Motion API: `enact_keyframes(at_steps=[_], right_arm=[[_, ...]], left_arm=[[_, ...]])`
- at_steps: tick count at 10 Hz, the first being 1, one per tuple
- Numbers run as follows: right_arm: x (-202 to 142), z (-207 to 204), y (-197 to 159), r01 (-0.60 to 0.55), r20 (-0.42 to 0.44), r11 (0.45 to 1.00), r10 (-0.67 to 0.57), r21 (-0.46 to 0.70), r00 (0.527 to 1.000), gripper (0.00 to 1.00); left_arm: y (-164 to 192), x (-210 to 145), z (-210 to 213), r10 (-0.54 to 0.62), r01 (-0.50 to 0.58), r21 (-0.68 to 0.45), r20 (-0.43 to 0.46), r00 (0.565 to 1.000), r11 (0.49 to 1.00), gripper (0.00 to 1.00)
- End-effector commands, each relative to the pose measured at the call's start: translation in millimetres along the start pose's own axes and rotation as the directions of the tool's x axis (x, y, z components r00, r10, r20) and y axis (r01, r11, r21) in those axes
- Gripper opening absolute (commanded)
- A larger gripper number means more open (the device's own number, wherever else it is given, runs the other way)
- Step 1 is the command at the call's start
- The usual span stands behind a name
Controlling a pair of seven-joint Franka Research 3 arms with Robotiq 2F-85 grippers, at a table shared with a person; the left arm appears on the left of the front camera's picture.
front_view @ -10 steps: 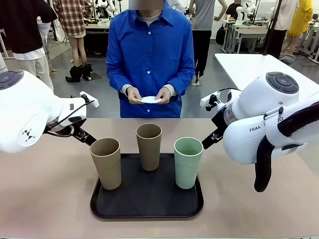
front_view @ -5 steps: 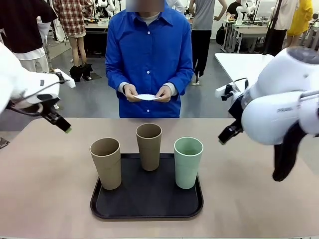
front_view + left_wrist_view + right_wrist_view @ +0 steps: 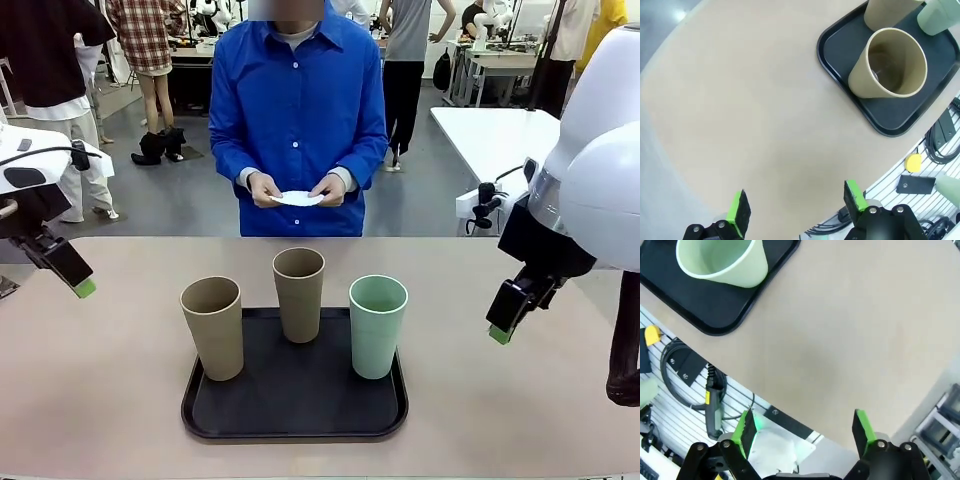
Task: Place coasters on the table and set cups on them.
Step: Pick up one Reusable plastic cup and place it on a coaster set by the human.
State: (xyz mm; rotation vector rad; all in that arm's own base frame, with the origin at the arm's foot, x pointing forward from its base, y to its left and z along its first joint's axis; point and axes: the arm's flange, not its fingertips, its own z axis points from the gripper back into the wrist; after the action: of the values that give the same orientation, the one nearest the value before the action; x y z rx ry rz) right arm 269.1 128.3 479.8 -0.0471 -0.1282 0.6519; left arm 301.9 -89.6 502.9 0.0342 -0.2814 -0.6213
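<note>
On the black tray (image 3: 295, 405) stand three cups: a tan one (image 3: 212, 325) at the left, a tan one (image 3: 300, 293) at the back middle, and a mint green one (image 3: 378, 325) at the right. Across the table (image 3: 110, 400), a person in a blue shirt holds white coasters (image 3: 297, 198) in both hands. My left gripper (image 3: 65, 272) hangs open over the table's left edge, far from the tray. Right of the tray, my right gripper (image 3: 510, 315) is open too. The left wrist view shows open, empty fingers (image 3: 738, 209) and the nearest tan cup (image 3: 888, 70). The right wrist view shows open fingers (image 3: 863, 427) and the green cup (image 3: 720, 260).
Bare tabletop lies on both sides of the tray and between the tray and the person. A white table (image 3: 490, 135) stands at the back right. Cables and a rack (image 3: 695, 385) sit below the table's near edge.
Both arms have swung outward from the tray, the left to the table's left edge, the right to the right and higher. The person still holds the coasters; the cups have not moved.
</note>
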Motion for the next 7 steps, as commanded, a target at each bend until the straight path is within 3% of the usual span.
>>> enact_keyframes(at_steps=[1,2,3,4,5,6,7], right_arm=[[12.3,-9.9,-15.4,0.009,0.037,1.000,-0.010,0.005,0.999,1.00],[0.0,0.0,0.0,0.000,0.000,1.000,0.000,0.000,1.000,1.00],[-3.7,-22.5,-23.9,-0.057,0.189,0.924,-0.017,0.378,0.982,1.00],[-14.8,-26.1,-47.7,-0.119,0.314,0.751,-0.123,0.650,0.942,1.00],[-29.0,-23.7,-68.7,-0.130,0.351,0.588,-0.278,0.798,0.894,1.00],[-42.4,-20.6,-87.6,-0.208,0.374,0.412,-0.377,0.887,0.847,1.00],[-53.0,-25.1,-100.2,-0.183,0.319,0.322,-0.444,0.929,0.838,1.00]], left_arm=[[5.3,8.9,-9.6,-0.020,0.020,0.015,0.018,1.000,1.000,1.00],[0.0,0.0,0.0,0.000,0.000,0.000,0.000,1.000,1.000,1.00],[15.8,-17.6,-16.3,0.120,-0.100,-0.175,0.106,0.987,0.979,1.00],[30.5,-27.6,-16.9,0.254,-0.187,-0.333,0.169,0.952,0.924,1.00],[38.7,-35.5,-5.1,0.330,-0.198,-0.486,0.203,0.922,0.851,1.00],[52.4,-40.6,2.9,0.400,-0.189,-0.629,0.211,0.892,0.754,1.00],[69.5,-45.6,1.1,0.462,-0.211,-0.719,0.169,0.871,0.662,1.00]])
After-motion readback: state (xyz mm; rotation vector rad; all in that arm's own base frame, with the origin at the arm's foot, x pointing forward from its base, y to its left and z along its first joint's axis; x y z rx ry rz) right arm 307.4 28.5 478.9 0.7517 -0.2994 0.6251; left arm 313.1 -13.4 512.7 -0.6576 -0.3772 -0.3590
